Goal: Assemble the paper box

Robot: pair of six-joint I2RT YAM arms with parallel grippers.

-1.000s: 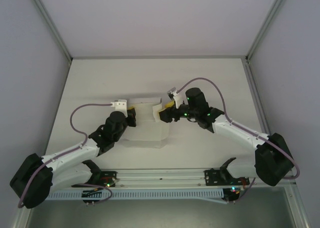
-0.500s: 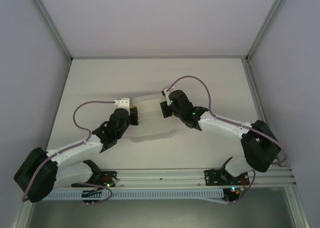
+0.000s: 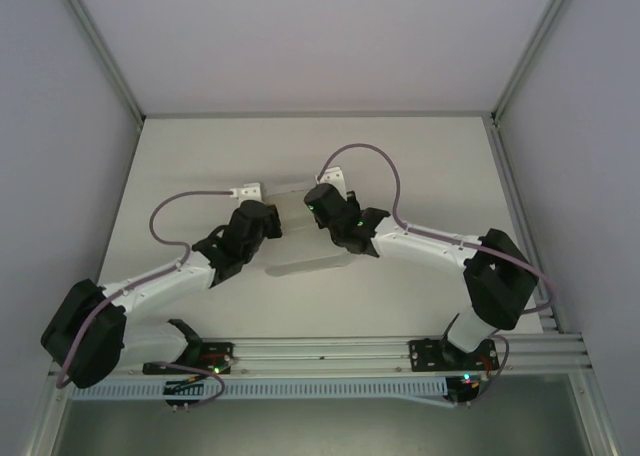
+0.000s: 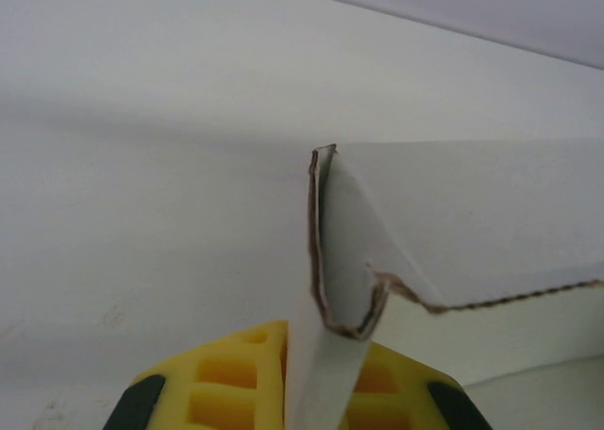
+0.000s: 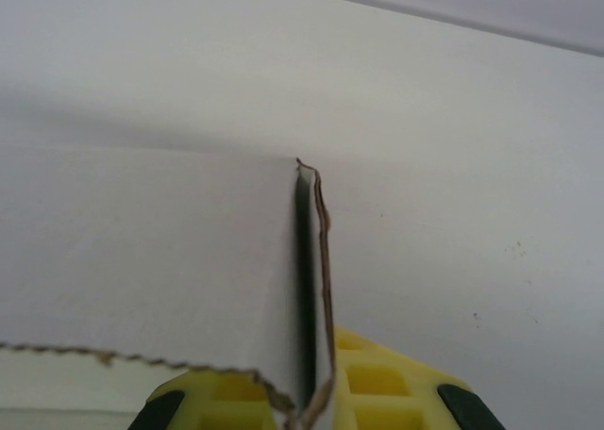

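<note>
The paper box (image 3: 296,226) is a thin white card piece held between the two arms near the table's middle, partly folded, with brown cut edges. My left gripper (image 3: 268,216) is shut on its left end; in the left wrist view a folded flap of the paper box (image 4: 344,260) rises from between the yellow fingers (image 4: 222,378). My right gripper (image 3: 318,214) is shut on its right end; in the right wrist view the paper box (image 5: 160,251) shows a doubled wall standing up between the yellow fingers (image 5: 387,383). A lower panel of the card reaches toward the near side.
The white table (image 3: 420,156) is bounded by grey walls, with metal frame posts (image 3: 100,51) at the back corners. A rail (image 3: 320,354) with the arm bases runs along the near edge. Cables (image 3: 370,156) loop above both wrists.
Both grippers have moved slightly farther from the bases, holding the card. The box between them is about as wide as before and its sides have folded up.
</note>
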